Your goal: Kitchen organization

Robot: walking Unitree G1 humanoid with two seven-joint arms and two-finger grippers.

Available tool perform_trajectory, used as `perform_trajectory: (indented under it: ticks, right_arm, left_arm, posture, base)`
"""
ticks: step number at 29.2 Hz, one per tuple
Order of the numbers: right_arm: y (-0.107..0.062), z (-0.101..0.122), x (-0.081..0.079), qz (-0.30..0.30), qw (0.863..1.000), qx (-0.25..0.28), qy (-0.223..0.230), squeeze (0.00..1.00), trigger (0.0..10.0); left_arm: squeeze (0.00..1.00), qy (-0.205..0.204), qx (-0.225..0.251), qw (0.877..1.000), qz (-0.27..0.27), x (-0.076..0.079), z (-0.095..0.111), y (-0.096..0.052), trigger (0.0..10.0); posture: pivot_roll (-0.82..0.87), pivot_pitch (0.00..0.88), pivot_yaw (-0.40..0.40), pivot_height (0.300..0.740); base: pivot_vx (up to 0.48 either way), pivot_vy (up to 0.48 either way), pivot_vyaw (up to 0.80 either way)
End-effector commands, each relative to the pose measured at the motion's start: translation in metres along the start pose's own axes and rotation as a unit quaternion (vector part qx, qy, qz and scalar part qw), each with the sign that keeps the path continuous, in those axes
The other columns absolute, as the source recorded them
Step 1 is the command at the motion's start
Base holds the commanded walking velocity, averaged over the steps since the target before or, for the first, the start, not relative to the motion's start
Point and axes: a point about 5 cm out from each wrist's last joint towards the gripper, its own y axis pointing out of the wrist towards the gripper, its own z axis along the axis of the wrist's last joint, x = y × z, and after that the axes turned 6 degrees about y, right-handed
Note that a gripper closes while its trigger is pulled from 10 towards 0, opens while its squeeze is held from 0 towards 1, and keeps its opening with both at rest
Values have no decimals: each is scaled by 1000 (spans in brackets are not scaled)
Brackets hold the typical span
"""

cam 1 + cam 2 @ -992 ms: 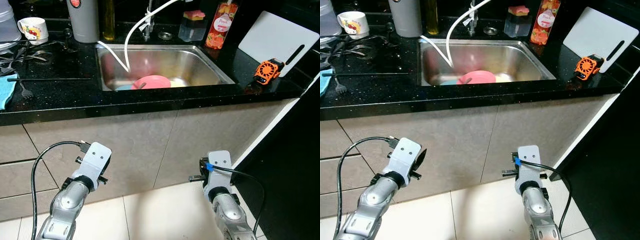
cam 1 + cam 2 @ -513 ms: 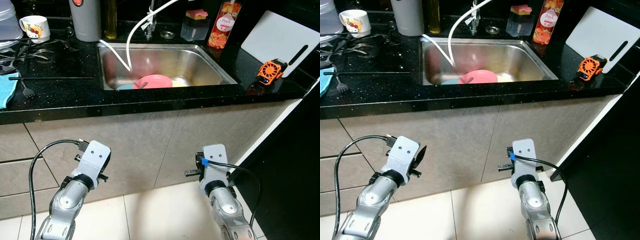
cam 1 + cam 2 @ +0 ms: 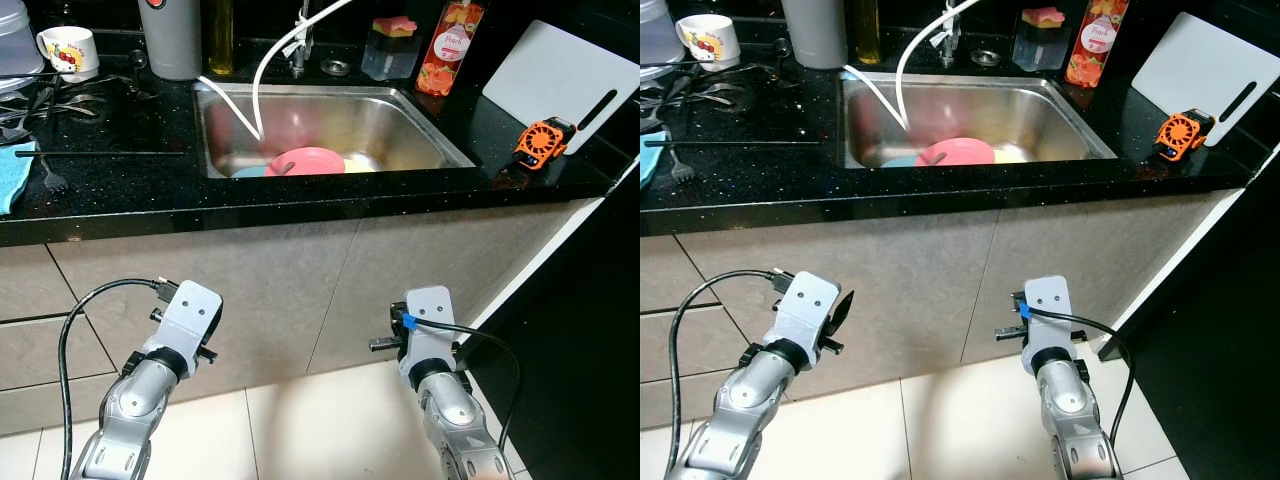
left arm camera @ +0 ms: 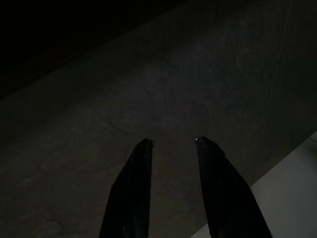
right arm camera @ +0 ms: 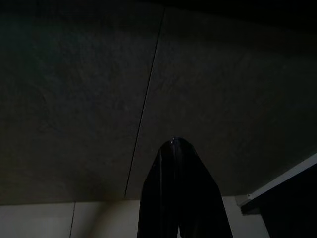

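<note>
Black countertop [image 3: 120,190]: sink [image 3: 430,135] w/ pink plate [image 3: 305,162]; cabinet front [image 3: 300,290] faces both low grippers: left gripper [image 4: 173,144] parted, right gripper [image 5: 174,144] closed, both empty.

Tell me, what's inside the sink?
Inside the sink a pink plate lies over a blue dish, with something yellow beside it. A white hose dips in. The counter edge hides the rest.

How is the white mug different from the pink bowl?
The white mug stands on the black counter at the far left; the pink bowl lies down in the sink. The mug is small with a handle and a printed picture; the bowl is wider and plain. Both are dishes.
</note>
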Motion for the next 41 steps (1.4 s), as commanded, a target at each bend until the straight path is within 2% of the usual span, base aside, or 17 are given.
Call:
perform_trajectory:
  ticks: [1,22,41]
  right_arm:
    - [-1,-2,3,-8,1000,-6,4,0,10000]
    - [3,0,3,-14,1000,-6,8,0,10000]
    - [6,-6,-3,-8,1000,-16,6,0,10000]
  left_arm:
    - [0,-8,-1,1000,-11,5,0,1,10000]
    - [0,-12,-3,1000,-25,5,-1,4,10000]
    - [0,-19,-9,999,-40,8,-7,7,10000]
  posture:
    - [138,68,-106,740]
    - [168,73,-93,740]
    - [161,41,-67,740]
  base:
    - [0,0,0]
    - [0,0,0]
    - [0,0,0]
